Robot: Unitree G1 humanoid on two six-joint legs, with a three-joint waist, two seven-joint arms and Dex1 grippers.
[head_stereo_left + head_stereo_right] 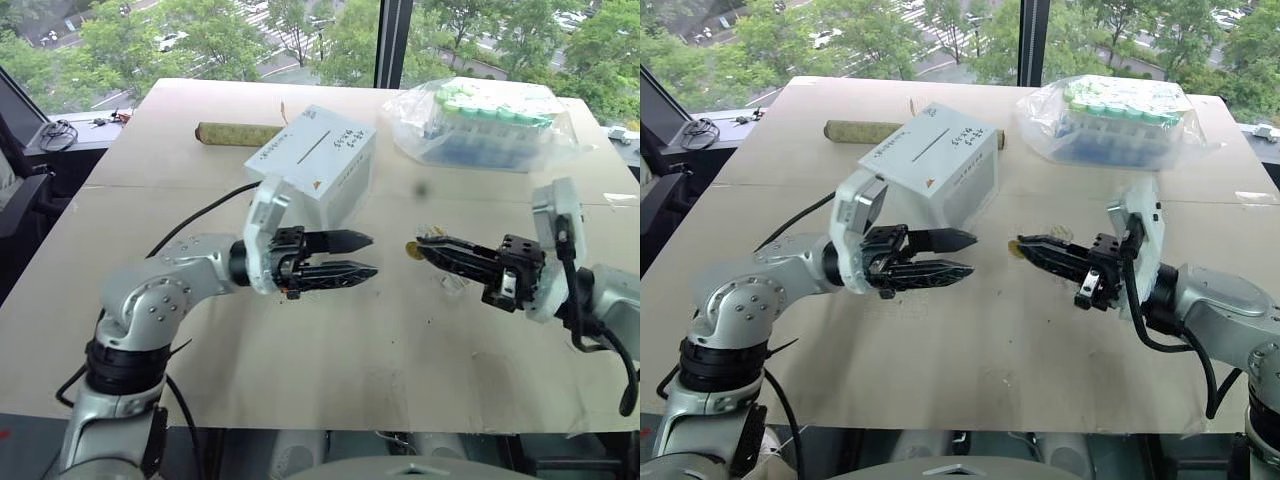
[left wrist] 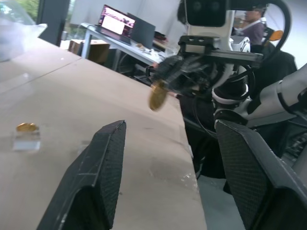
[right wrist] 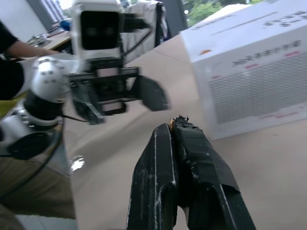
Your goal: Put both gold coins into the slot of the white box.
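— Gold coin (image 1: 412,251) sits pinched in the shut right end effector (image 1: 425,247), just right of the white box (image 1: 312,160).
— And the left end effector (image 1: 362,256)?
— Part open, empty, facing the coin, nearer the box.

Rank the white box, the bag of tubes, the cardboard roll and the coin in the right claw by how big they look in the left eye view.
1. bag of tubes
2. white box, close to the bag, though nearer the camera
3. cardboard roll
4. coin, tiny, held at the tip of the right claw
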